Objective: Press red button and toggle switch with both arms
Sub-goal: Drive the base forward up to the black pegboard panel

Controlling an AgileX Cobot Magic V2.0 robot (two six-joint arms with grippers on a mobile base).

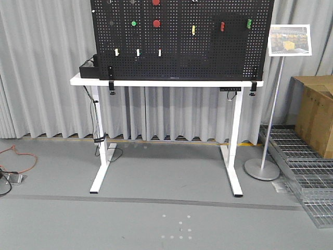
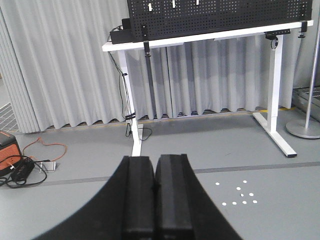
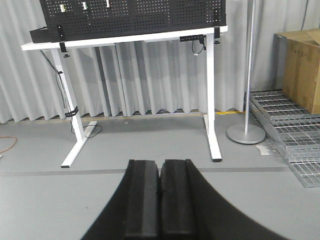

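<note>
Left pincer point(image 2: 156, 165) together, right pincer point(image 3: 160, 167) together, both well back from the bench point(image 1: 166, 82); red button point(image 1: 156, 23) sits on the pegboard point(image 1: 208, 52) above the bench's left half

A: What place is this?
B: A test lab, I think: a black pegboard point(image 1: 208, 52) standing on a white table point(image 1: 166, 82), grey curtains point(image 1: 41, 67) behind, metal grates point(image 1: 307, 172) and a cardboard box point(image 1: 317, 114) beside.
</note>
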